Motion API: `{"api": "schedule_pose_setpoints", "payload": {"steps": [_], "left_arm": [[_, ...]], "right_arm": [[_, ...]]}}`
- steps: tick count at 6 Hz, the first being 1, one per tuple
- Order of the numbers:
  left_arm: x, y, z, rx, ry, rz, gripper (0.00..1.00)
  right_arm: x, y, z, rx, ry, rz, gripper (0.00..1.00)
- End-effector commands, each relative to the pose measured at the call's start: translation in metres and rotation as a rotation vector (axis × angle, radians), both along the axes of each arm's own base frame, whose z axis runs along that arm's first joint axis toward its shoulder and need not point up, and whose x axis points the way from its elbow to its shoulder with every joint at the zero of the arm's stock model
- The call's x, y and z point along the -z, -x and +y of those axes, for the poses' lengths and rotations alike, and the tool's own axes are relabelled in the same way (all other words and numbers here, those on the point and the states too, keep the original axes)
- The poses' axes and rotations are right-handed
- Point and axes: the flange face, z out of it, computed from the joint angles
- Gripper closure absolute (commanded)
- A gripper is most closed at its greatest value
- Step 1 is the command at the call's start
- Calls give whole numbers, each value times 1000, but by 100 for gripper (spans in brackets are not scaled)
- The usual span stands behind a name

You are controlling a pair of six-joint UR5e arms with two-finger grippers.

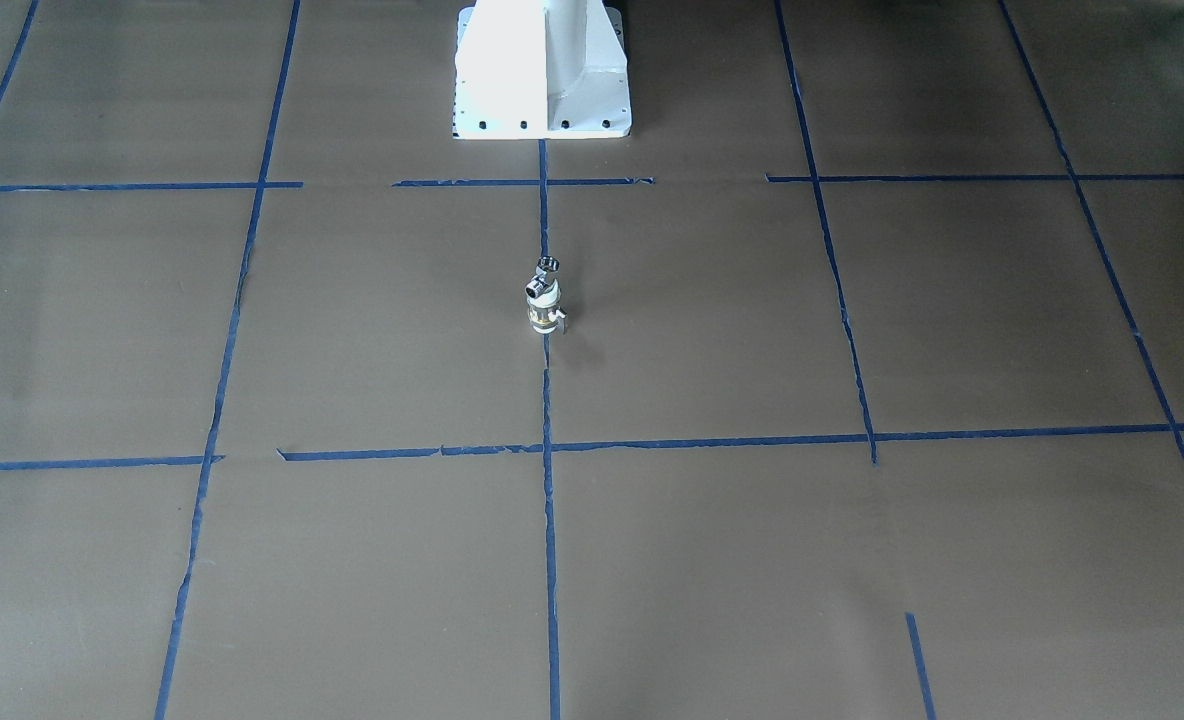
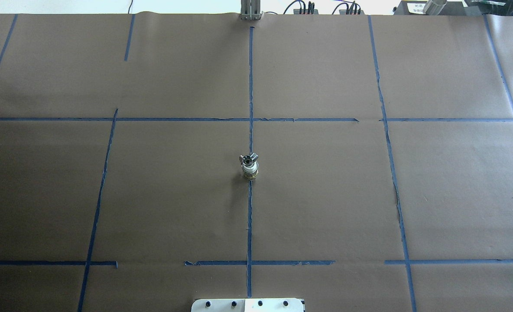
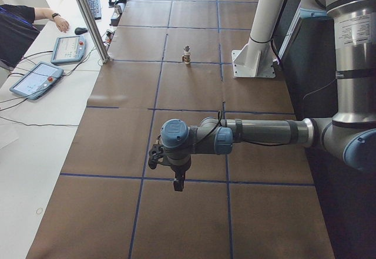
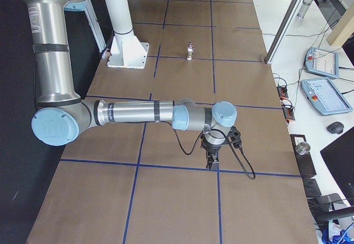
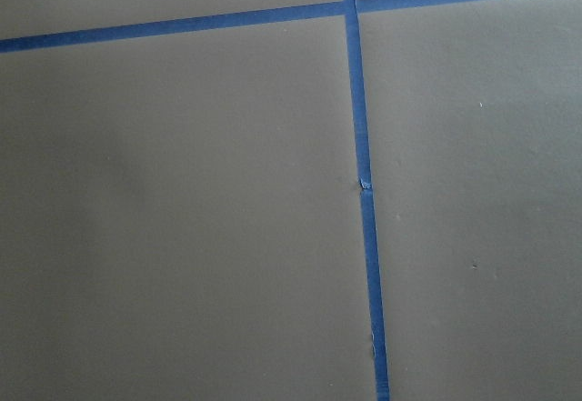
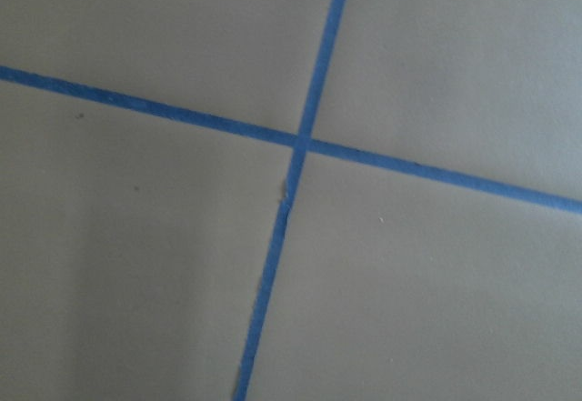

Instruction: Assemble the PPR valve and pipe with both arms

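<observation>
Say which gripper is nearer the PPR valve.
Neither clearly. The PPR valve stands on the centre tape line; the left gripper hangs far out to its left, the right gripper far out to its right, about equally distant.

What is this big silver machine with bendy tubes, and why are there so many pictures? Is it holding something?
It is a robot with two arms on a white pedestal. Two pictures look down on the table, one from behind the robot, one facing it. Two are taken from the table's ends: one shows the left arm and left gripper, the other the right arm and right gripper. Two come from wrist cameras and show only the table and its blue tape. In the middle stands the PPR valve, with the shiny pipe on top. The grippers hang far away, holding nothing I can see.
</observation>
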Motion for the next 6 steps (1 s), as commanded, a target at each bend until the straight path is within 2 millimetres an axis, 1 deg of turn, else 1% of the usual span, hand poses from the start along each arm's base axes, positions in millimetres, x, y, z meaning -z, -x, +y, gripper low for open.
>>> {"api": "schedule_pose_setpoints", "payload": {"steps": [1, 2, 5, 6], "left_arm": [[10, 1, 17, 0, -11, 1, 0], [3, 0, 22, -1, 7, -1, 0], [1, 0, 22, -1, 9, -1, 0], [0, 0, 23, -1, 10, -1, 0]], "right_arm": [[-24, -23, 42, -55, 25, -34, 0], [-23, -23, 49, -55, 23, -34, 0], [-24, -22, 51, -52, 24, -34, 0], [-27, -21, 52, -48, 27, -33, 0]]}}
